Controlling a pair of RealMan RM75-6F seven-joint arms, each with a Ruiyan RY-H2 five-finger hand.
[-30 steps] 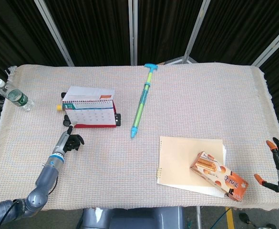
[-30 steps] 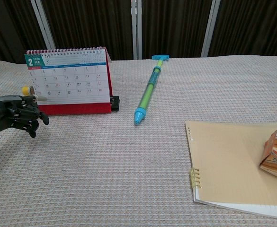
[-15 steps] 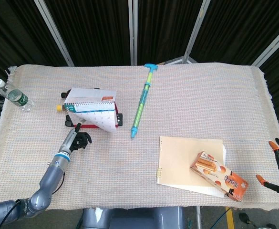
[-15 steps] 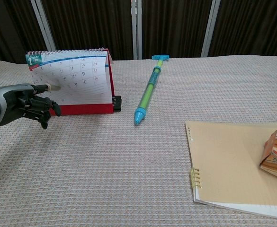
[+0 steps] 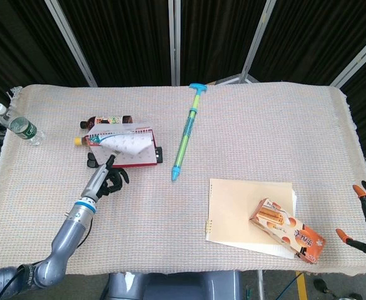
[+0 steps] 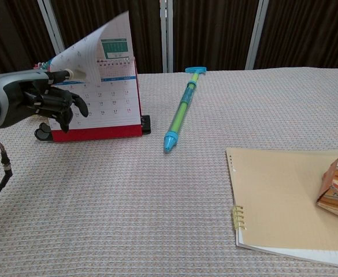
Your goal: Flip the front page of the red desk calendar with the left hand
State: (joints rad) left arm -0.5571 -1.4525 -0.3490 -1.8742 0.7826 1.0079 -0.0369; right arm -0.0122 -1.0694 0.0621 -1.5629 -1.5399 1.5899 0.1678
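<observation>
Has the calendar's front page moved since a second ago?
Yes. The front page has swung up, lifted by the left hand, and now stands above the red desk calendar base, exposing the next page.
</observation>
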